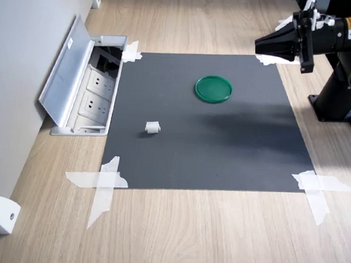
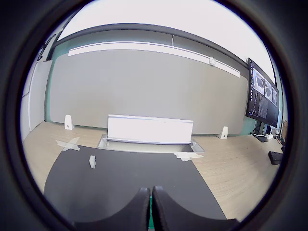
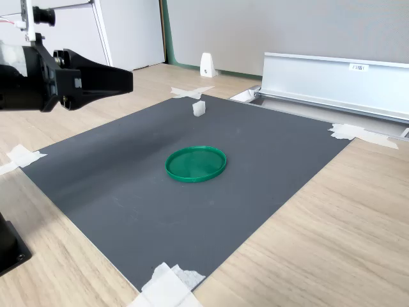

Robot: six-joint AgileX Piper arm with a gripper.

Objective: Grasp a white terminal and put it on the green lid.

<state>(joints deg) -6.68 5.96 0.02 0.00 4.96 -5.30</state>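
Note:
The white terminal point(image 1: 153, 127) point(image 3: 199, 108) is a tiny block standing alone on the dark mat point(image 1: 222, 153); the wrist view shows it as the terminal point(image 2: 92, 161) far ahead of the fingers. The green lid point(image 1: 213, 88) point(image 3: 196, 164) lies flat near the mat's middle with nothing on it. My black gripper point(image 1: 260, 46) point(image 3: 130, 79) hovers high over the mat's edge, well away from both things. Its fingers point(image 2: 142, 204) are pressed together and hold nothing.
A floor socket box point(image 1: 97, 93) with its metal flap point(image 1: 64, 69) raised borders the mat beside a grey wall. White tape strips point(image 1: 102, 183) pin the mat's corners. A white wedge piece point(image 1: 2, 214) sits by the wall. The arm's base point(image 1: 343, 98) stands beside the mat.

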